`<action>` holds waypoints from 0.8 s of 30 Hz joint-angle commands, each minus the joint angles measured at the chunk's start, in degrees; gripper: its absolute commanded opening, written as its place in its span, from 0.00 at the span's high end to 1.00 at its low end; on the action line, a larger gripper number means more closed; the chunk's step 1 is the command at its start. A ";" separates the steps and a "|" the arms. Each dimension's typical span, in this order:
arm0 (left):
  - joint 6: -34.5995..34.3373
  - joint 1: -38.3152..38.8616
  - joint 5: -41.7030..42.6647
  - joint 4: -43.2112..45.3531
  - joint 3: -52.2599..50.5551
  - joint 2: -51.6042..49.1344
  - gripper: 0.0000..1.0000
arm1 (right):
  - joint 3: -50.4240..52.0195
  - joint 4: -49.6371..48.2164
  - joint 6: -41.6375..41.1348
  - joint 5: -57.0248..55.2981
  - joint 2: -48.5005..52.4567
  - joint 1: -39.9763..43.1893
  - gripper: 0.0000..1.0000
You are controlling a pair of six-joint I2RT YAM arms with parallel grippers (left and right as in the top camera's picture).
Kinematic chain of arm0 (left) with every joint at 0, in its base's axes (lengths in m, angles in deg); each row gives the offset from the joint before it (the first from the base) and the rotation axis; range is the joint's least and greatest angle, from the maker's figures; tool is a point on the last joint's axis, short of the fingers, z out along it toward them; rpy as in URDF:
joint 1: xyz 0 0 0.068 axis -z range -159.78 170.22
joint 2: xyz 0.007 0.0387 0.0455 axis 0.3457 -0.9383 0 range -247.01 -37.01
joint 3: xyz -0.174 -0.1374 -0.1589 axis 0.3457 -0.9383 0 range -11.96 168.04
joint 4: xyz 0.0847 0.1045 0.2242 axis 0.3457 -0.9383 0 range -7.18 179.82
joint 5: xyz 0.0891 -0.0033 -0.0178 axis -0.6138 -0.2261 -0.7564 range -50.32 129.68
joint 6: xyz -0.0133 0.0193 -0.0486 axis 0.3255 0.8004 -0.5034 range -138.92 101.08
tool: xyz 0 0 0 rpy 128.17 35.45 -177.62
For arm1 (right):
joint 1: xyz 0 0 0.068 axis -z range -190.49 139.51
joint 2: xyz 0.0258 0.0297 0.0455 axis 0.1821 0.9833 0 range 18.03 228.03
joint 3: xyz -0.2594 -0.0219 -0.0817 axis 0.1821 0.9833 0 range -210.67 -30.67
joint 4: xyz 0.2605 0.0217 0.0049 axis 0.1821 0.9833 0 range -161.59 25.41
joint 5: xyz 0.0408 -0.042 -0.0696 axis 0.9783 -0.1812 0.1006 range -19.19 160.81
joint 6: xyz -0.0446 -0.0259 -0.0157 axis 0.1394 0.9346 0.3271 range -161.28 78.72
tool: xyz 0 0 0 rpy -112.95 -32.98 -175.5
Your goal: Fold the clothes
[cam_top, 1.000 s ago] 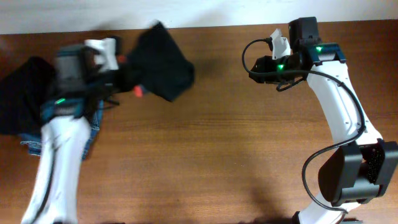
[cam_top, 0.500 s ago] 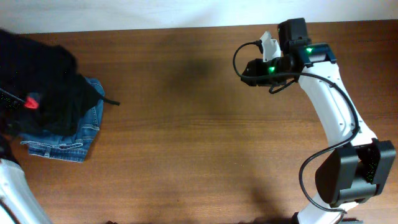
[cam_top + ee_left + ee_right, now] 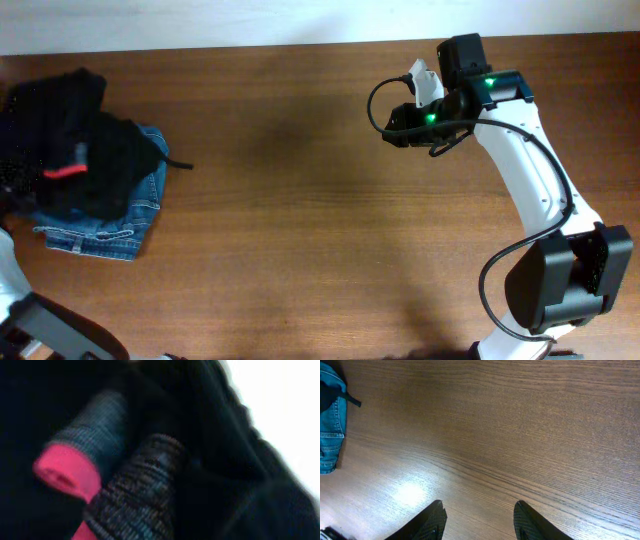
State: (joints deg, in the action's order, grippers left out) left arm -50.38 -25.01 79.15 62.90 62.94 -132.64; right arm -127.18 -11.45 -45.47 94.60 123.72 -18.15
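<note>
The clothes [image 3: 110, 160], black with a red and grey waistband [image 3: 65, 172], lie heaped at the table's far left on top of blue jeans [image 3: 100, 225]. The left wrist view is filled by that black fabric, with the waistband [image 3: 135, 495] bunched right at the jaws. The cloth covers my left gripper's fingers, and it looks shut on the garment. My right gripper [image 3: 479, 505] is open with nothing between its fingers. It hovers over bare wood at the back right [image 3: 392, 128], far from the clothes.
The jeans [image 3: 330, 425] also show at the left edge of the right wrist view. More black cloth [image 3: 50, 95] is bunched at the back left corner. The right arm's base [image 3: 565, 285] stands at the front right.
My left gripper has swung the black garment from the back middle of the table to the far left, onto the jeans. The right gripper has drifted slightly left.
</note>
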 commanded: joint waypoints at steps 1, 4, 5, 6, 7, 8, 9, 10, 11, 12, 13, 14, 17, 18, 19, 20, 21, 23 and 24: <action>-1.09 0.00 -9.42 -7.45 0.04 -1.14 1.00 | -0.28 0.37 0.72 -0.55 0.20 -0.31 0.51; -0.66 -0.07 -13.40 -10.56 0.04 -1.14 1.00 | -0.28 0.52 0.72 -0.52 0.20 -0.33 0.51; -0.31 -0.07 -13.84 -10.64 0.04 -1.14 1.00 | -0.28 0.55 0.72 -0.52 0.22 -0.33 0.51; 0.07 -0.09 -13.81 -10.49 0.04 -1.11 0.99 | -0.28 0.55 0.72 -0.50 0.20 -0.33 0.51; 0.22 -0.09 -13.75 -10.16 0.04 -1.09 0.99 | -0.28 0.55 0.72 -0.50 0.20 -0.33 0.51; 0.24 -0.09 -13.73 -9.68 0.07 -1.09 0.99 | -0.28 0.57 0.72 -0.50 0.20 -0.33 0.51; 0.26 -0.09 -13.73 -9.31 0.11 -1.03 0.96 | -0.28 0.61 0.72 -0.50 0.20 -0.33 0.50; 0.37 -0.09 -13.57 -8.94 0.31 -1.03 0.91 | -0.28 0.66 0.74 -0.50 0.20 -0.33 0.51; 1.42 -0.09 -12.63 -8.39 0.59 -0.98 0.83 | -0.28 0.72 0.74 -0.50 0.20 -0.33 0.50; 2.49 -0.09 -11.30 -8.09 1.01 -0.87 0.75 | -0.28 0.76 0.74 -0.50 0.20 -0.33 0.50; 2.89 -0.09 -10.49 -8.11 1.44 -0.85 0.63 | -0.28 0.76 0.74 -0.50 0.20 -0.33 0.50; 2.89 -0.09 -10.08 -8.35 1.95 -0.68 0.48 | -0.28 0.76 0.74 -0.50 0.20 -0.33 0.50; 4.87 -0.09 -9.25 -8.79 3.21 0.24 0.23 | -0.28 0.74 0.74 -0.50 0.20 -0.33 0.50; 5.38 -0.09 -9.25 -8.79 3.56 0.74 0.16 | -0.28 0.76 0.76 -0.50 0.20 -0.31 0.50; 5.49 -0.09 -9.27 -8.79 3.82 1.29 0.13 | -0.28 0.76 0.76 -0.52 0.20 -0.31 0.50; 6.36 -0.09 -9.29 -8.70 4.31 2.71 0.13 | -0.28 0.74 0.76 -0.52 0.20 -0.33 0.50; 6.99 -0.09 -9.31 -8.70 4.57 3.52 0.08 | -0.28 0.70 0.76 -0.50 0.20 -0.33 0.50; 7.61 -0.09 -9.33 -8.72 4.76 5.14 0.05 | -0.28 0.52 0.76 -0.50 0.20 -0.31 0.50; 7.61 -0.11 -9.31 -8.74 4.76 5.95 0.04 | -0.31 0.48 0.76 -0.50 0.20 -0.33 0.50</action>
State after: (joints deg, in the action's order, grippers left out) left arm -45.71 -25.18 70.23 54.25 66.00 -130.87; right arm -127.18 -10.71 -45.32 94.60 123.72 -18.15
